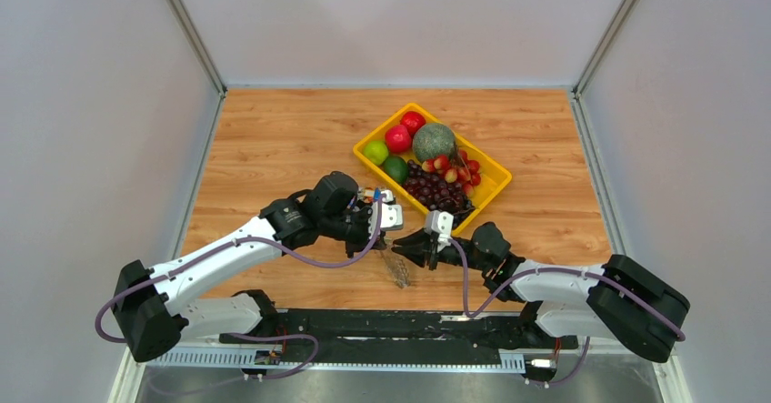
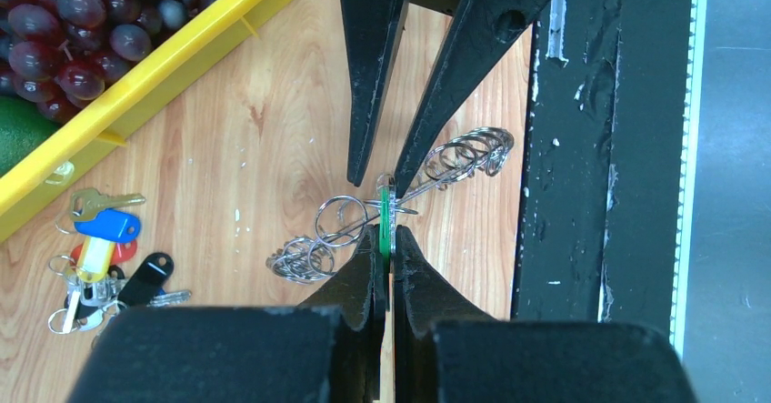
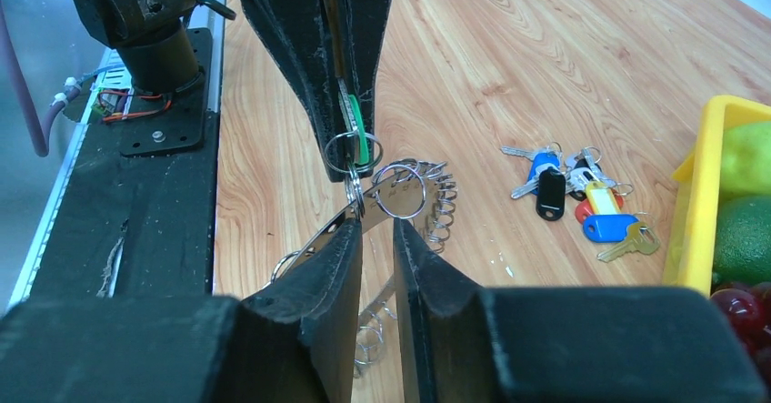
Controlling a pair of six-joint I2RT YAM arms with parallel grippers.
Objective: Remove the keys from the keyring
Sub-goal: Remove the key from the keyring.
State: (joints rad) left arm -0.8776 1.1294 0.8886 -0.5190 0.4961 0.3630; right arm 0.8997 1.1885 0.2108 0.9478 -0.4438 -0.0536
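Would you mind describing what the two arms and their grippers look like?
Both arms have white tubular links between bulky black joint housings: left arm, right arm. A lilac cable loops loosely along each. The left gripper and right gripper have matte black wedge-shaped fingers tapering to narrow tips, scuffed with pale specks. No markings are legible.

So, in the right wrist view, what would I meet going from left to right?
Black arm base → green tag → coloured key bunch → yellow tray → light green fruit.
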